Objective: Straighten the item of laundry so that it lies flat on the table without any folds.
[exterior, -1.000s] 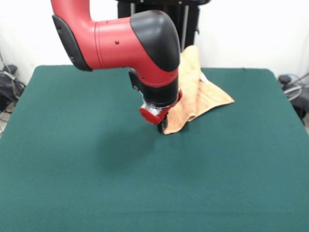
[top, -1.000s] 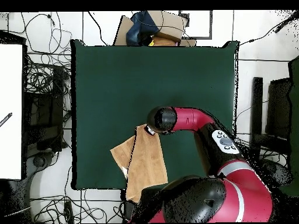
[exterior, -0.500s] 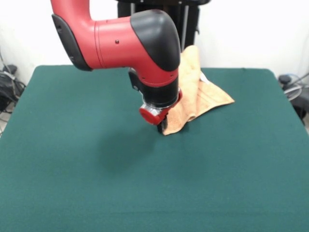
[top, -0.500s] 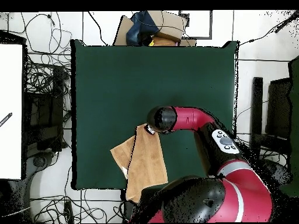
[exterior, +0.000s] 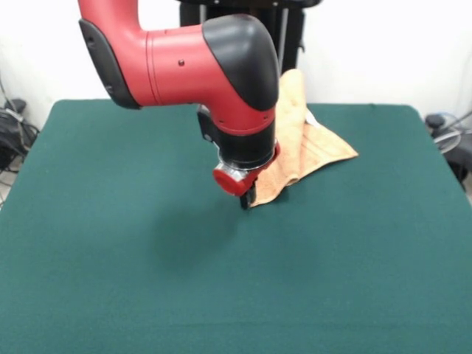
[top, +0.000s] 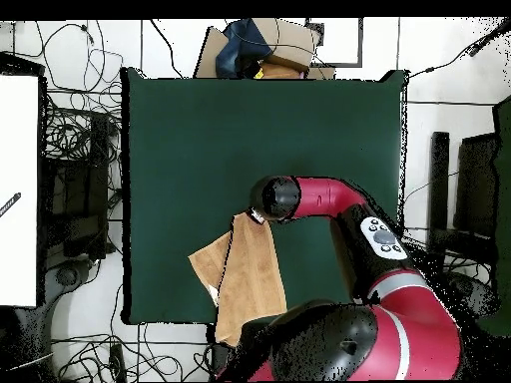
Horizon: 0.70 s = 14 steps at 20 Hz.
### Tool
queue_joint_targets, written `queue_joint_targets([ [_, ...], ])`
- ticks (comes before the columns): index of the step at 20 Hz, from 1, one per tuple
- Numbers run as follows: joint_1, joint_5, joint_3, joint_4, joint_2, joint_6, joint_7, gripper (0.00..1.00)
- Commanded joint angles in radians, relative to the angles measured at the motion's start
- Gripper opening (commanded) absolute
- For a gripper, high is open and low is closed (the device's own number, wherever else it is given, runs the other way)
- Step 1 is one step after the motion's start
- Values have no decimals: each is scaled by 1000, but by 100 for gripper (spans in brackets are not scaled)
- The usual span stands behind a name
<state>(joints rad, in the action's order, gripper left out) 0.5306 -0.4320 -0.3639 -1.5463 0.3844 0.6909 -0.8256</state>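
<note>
Front view, left to right: large dark green felt-covered table (exterior: 110, 280) is filling most of frame, bare across left half. Red and black robot arm (exterior: 184, 59) is coming in from upper left, bending down at centre w/ black elbow cap and wrist pointing at table. Gripper (exterior: 246, 198) is sitting just below the red wrist ring, centre of frame, tip right at near corner of the light orange-brown terry towel (exterior: 310, 144); jaws mostly hidden by wrist, so can't tell how far open or whether they're actually pinching cloth. Towel is lying centre-right to upper right, folded over itself, one long strip running from gripper up toward table's top edge, a second layer fanning out to a point at right. Small white tag (exterior: 311, 119) is showing beside the fold. Overhead view, left to right: table (top: 200, 130) is taking up centre; towel (top: 245, 279) is lying in lower-left part of table, a triangular flap sticking out left, long rectangular part running down past table's bottom edge. Gripper (top: 252, 217) is at towel's top corner, under the black wrist, arm (top: 329, 199) curving off to lower right. Towel is not flat, folds still in.
</note>
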Motion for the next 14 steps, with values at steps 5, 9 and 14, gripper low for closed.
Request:
queue_joint_targets([
  [5, -12, -58, 43, 58, 19, -34, -100, 0],
  [9, -14, -90, 72, 87, -3, -36, -89, 0],
  [14, -25, -79, 77, 89, -29, -25, -133, 0],
])
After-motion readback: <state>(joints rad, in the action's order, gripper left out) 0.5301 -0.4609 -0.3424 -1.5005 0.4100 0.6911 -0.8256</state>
